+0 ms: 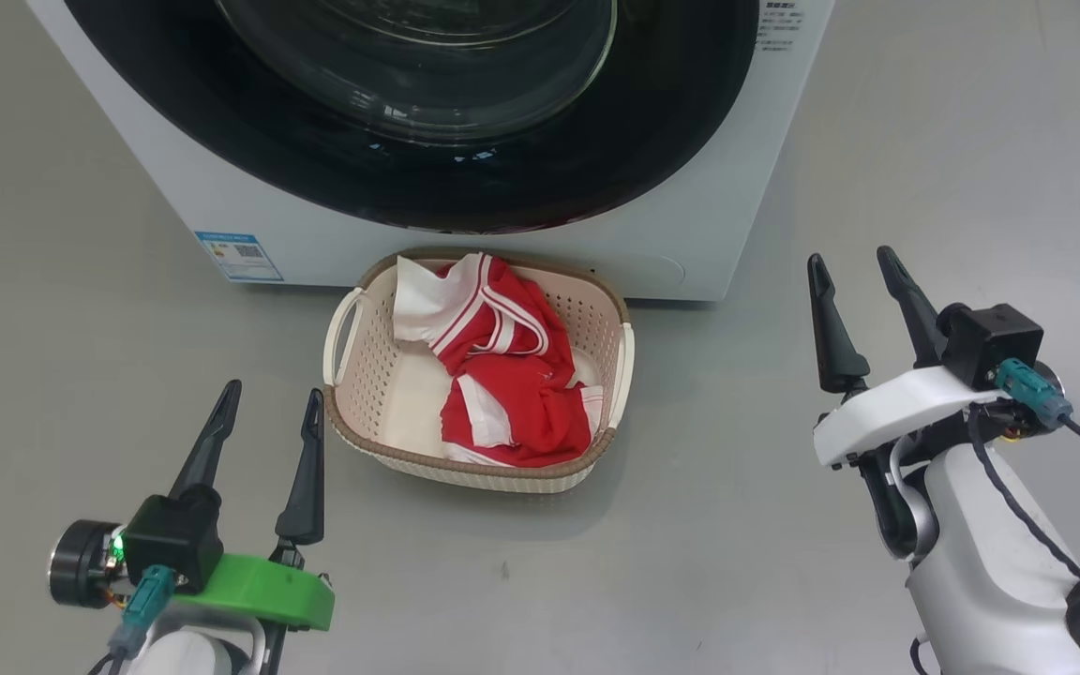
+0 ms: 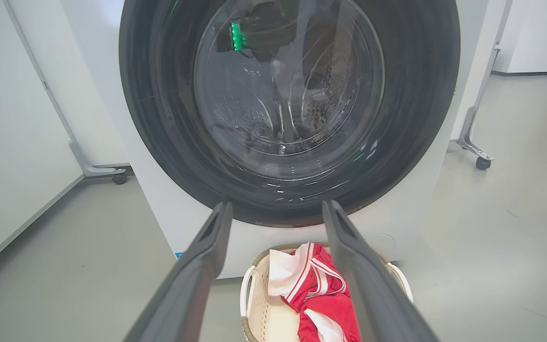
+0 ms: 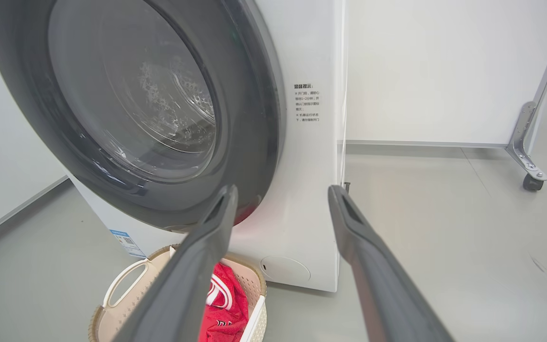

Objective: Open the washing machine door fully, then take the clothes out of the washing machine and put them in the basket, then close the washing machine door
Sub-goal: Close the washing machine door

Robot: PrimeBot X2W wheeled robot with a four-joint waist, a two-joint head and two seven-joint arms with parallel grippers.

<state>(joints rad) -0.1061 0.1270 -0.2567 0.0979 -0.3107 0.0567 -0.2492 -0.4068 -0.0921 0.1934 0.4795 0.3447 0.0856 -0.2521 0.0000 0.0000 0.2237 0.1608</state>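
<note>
The clothes (image 1: 502, 366) are lying in the basket (image 1: 465, 473), which is sitting on the floor (image 1: 737, 544) just in front of the washer (image 1: 221, 206). The door (image 1: 315, 141) is looking shut, flush with the washer's front. The left gripper (image 1: 274, 389) and right gripper (image 1: 849, 255) are hanging wide and empty on either side of the basket. Judging by this, nothing is remaining to do.

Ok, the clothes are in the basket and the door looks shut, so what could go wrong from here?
1. The washing machine door looks shut, but whether it caught cannot be seen; it might swing open.
2. The clothes reach the back rim of the basket; a nudge might spill them.
3. The basket sits between the open left gripper and right gripper; a careless arm move could clip it.
</note>
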